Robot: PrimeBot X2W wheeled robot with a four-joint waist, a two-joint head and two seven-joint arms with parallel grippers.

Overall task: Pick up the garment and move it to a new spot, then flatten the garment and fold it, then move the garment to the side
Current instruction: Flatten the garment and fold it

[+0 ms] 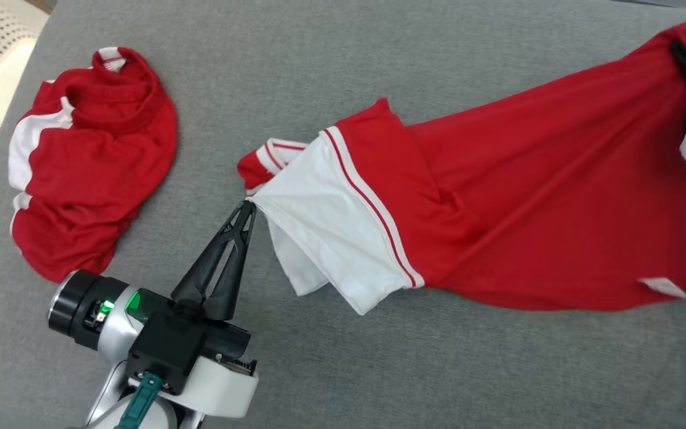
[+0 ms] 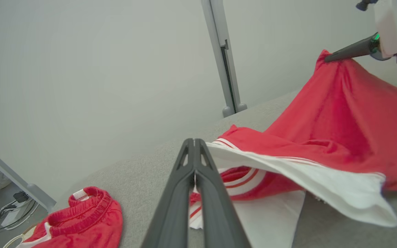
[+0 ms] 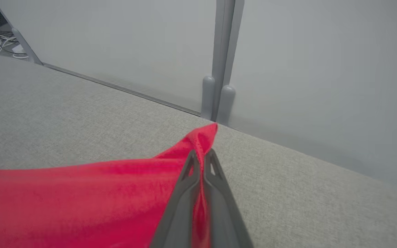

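Jaws of the left gripper are pressed together on the white sleeve edge of the garment, a red top with white panels and thin stripes. Jaws of the right gripper are likewise clamped on a red corner at the garment's far end. The cloth hangs stretched between the two, partly lifted off the grey fabric-covered tabletop, with the white sleeve drooping near the left gripper. A second red-and-white garment lies crumpled in a heap on the tabletop's left side, well apart.
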